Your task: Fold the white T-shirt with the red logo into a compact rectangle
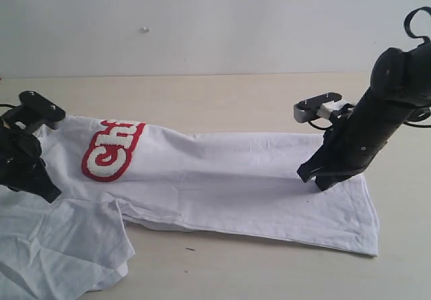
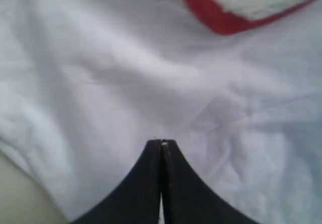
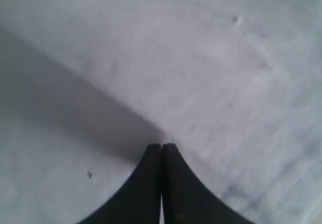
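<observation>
Jaws of both arms closed tight, tips meeting, each pressed down onto cloth. Whether fabric is pinched between them cannot be told from either wrist view; tips simply end at the surface.

White T-shirt [image 1: 222,172] lies flat on the table [image 1: 222,98], already folded lengthwise into a long band, long axis running across the exterior view. Red logo [image 1: 111,148] sits toward the band's left end, only partly showing. A loose sleeve or flap spills off the near left side.

Left gripper [image 1: 46,191] is moving at the left end, just beside the logo. Right gripper [image 1: 316,177] is moving near the right end, by the hem.

Judgement: the arms hold opposite ends of the band, so the coming fold likely carries one end along the long axis onto the other. Neither arm is nearer the middle.
</observation>
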`<state>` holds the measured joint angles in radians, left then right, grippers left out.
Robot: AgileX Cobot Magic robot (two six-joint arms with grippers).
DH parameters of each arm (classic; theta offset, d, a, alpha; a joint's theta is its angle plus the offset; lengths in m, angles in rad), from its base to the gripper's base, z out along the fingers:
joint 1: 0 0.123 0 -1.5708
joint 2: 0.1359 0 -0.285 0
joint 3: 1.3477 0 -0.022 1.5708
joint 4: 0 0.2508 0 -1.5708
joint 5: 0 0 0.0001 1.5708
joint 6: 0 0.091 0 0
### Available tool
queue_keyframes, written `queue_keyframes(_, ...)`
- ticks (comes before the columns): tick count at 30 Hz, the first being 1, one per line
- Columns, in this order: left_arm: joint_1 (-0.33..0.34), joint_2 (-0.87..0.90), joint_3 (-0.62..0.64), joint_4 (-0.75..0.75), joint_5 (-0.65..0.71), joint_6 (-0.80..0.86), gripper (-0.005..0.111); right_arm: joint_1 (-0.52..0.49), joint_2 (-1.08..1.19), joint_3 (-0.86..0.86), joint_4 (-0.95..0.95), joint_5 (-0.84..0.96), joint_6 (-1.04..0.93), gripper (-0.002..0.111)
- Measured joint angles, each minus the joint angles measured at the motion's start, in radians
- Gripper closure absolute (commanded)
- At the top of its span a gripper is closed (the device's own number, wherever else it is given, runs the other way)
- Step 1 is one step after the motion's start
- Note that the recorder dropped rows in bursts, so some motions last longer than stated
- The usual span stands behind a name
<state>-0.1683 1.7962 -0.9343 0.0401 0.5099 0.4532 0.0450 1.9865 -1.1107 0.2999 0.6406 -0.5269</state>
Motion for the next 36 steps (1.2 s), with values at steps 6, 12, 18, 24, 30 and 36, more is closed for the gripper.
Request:
queue_keyframes(6, -0.054, 0.000, 0.000, -0.004, 0.047, 0.000, 0.107, 0.001, 0.062, -0.015, 0.000, -0.099, 0.000, 0.108)
queue_keyframes(12, -0.054, 0.000, 0.000, -0.004, 0.058, 0.000, 0.107, 0.005, 0.118, -0.023, 0.011, -0.388, 0.037, 0.108)
queue_keyframes(18, -0.054, 0.016, 0.000, -0.006, 0.044, 0.000, 0.107, 0.005, 0.137, -0.023, 0.012, -0.477, 0.044, 0.108)
queue_keyframes(24, -0.054, 0.096, -0.002, -0.006, 0.017, -0.002, 0.107, 0.005, 0.124, -0.023, 0.012, -0.469, 0.030, 0.108)
queue_keyframes(30, -0.054, 0.103, -0.004, -0.006, -0.041, -0.025, 0.092, 0.005, 0.104, -0.023, 0.004, -0.400, 0.023, 0.108)
queue_keyframes(36, -0.054, 0.035, -0.001, -0.014, 0.002, -0.060, 0.059, 0.001, 0.089, -0.023, 0.028, -0.323, 0.005, 0.108)
